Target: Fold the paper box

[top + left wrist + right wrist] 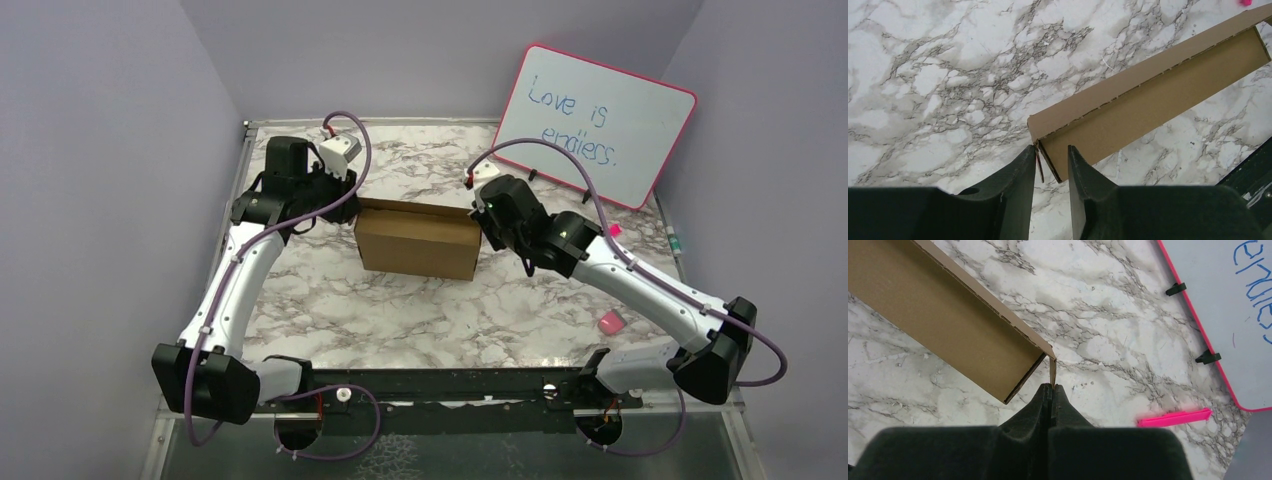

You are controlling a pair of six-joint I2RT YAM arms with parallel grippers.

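The paper box (418,243) is a brown cardboard box standing on the marble table between my two arms. My left gripper (352,200) is at its left end. In the left wrist view the box (1148,95) runs up to the right, and my left gripper (1052,150) stands open, its jaws straddling two thin end flaps; one flap rests against the left finger (1023,165). My right gripper (483,215) is at the box's right end. In the right wrist view my right gripper (1052,386) is shut on a thin end flap of the box (948,315).
A pink-framed whiteboard (595,125) with blue writing leans at the back right, also in the right wrist view (1228,300). A pink marker (1175,417) lies near it, and a small pink object (610,321) lies by the right arm. Grey walls close in both sides.
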